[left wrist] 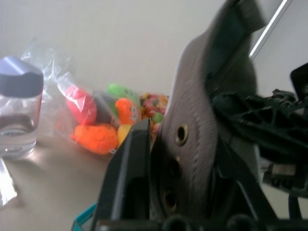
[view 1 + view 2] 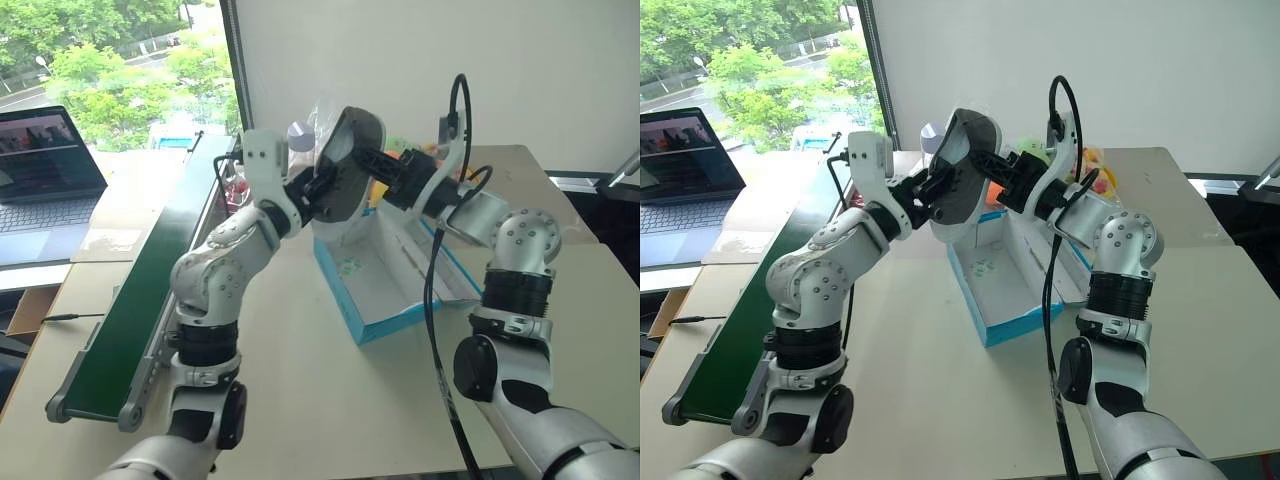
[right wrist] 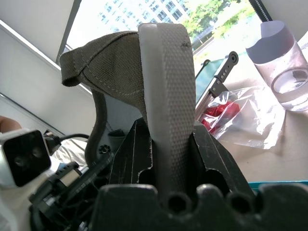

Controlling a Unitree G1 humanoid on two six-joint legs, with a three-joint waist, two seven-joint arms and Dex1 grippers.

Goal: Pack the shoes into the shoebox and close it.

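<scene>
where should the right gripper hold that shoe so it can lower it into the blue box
By the sole edge at one end, coming from the robot's right. The shoe hangs upright over the open shoebox, so its thin sole rim faces the right gripper, whose fingers already straddle it. The left gripper holds the upper, leaving the sole side free.

Shoe (image 3: 120, 62): matt grey-brown woven canvas with visible stitching, metal eyelets and a pale sole textured in a fine woven pattern; held between matt black plastic fingers (image 3: 202, 159). Shoebox (image 2: 392, 290): smooth blue cardboard outside, plain white inside, resting on a matt beige table (image 2: 330, 400). Jar (image 1: 18, 113): clear glossy plastic with a smooth lavender cap, beside crinkled transparent film bags (image 1: 115, 118) of soft, brightly coloured plush; conveyor belt (image 2: 140, 290): matt dark green surface.
</scene>
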